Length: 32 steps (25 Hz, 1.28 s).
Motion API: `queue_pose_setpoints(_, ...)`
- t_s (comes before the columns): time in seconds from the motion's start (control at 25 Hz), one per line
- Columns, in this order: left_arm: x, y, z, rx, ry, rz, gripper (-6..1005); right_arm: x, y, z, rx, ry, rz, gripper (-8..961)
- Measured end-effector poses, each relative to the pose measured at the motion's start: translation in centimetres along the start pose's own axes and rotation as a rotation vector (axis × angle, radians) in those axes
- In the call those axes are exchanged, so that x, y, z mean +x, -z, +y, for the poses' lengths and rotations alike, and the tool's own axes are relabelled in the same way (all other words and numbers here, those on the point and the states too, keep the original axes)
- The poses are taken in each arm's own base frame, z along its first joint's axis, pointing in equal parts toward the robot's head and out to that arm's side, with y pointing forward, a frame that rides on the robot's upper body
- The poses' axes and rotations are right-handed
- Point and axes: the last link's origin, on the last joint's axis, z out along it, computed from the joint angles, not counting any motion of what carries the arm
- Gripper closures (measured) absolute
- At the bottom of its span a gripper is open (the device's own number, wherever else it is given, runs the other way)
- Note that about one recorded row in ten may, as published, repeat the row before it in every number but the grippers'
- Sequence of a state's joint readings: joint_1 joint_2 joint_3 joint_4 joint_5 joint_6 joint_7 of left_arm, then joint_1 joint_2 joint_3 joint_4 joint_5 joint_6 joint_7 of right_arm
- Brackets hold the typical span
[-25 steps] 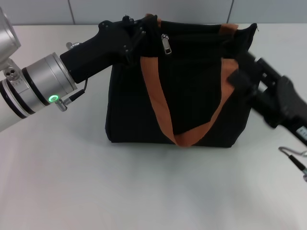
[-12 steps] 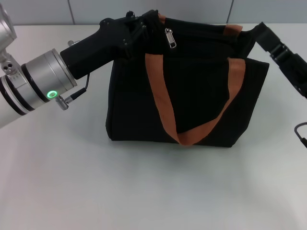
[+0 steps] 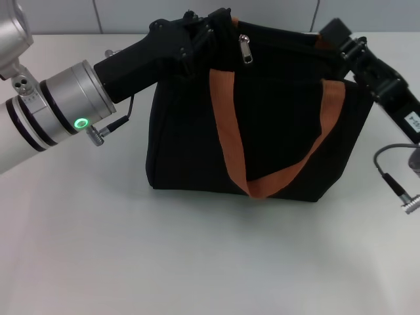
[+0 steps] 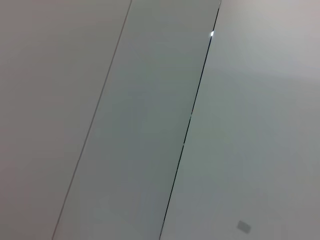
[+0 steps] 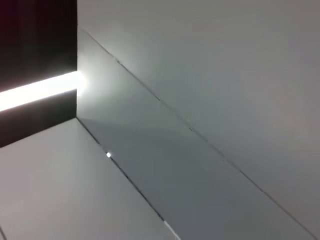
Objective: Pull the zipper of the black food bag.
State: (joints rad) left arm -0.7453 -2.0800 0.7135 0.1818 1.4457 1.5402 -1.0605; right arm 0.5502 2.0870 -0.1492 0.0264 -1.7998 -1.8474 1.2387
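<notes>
Black food bag [image 3: 184, 131], orange-brown straps [image 3: 226, 125], silver zipper [image 3: 246, 49].

the left gripper's [image 3: 209, 29] fingertips are lost against the black food bag's [image 3: 197, 131] top corner, so their grip cannot be read. the right gripper [image 3: 335, 36] tip shows in front of the bag's top right corner. both wrist views show pale panels, the right one also a bright light strip and a dark area, no fingers, no bag.
</notes>
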Motion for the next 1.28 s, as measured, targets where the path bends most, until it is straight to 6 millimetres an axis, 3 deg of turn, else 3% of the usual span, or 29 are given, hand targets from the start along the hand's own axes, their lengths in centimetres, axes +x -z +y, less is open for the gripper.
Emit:
queue_pose_setpoints(0.4,0.3,-0.3,0.1,-0.01,-0.008,0.017,979,1.1,-2.3,-1.8,0.069,-0.006,0.102,628)
queue_pose_setpoints(0.72,0.4,-0.5,0.1,-0.012,-0.008,0.019,979,1.8,-3.7,-1.6,0.032,-0.017,0.16,628)
queue_pose_setpoints(1.28,0.5,-0.9,0.1,-0.016,-0.007,0.021,979,2.0,-4.3,-2.3,0.069,-0.006,0.179,628)
